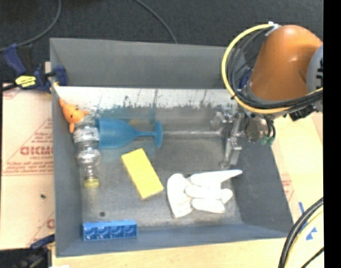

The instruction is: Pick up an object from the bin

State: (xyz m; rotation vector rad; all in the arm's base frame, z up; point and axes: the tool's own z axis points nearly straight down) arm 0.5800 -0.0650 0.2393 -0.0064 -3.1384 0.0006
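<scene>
My gripper (231, 159) hangs at the right side of the bin, its metal fingers pointing down just above the tip of a white glove (201, 193). The glove lies flat on the bin floor at the front right, fingers spread to the right. Nothing shows between the gripper's fingers. A yellow rectangular sponge (142, 173) lies to the left of the glove, near the middle of the bin.
A blue plastic goblet (125, 133) lies on its side at the back. A clear plastic bottle (87, 149) and an orange toy (71, 113) lie along the left wall. A blue toy brick (109, 230) sits at the front left. The arm's orange cover hangs over the back right corner.
</scene>
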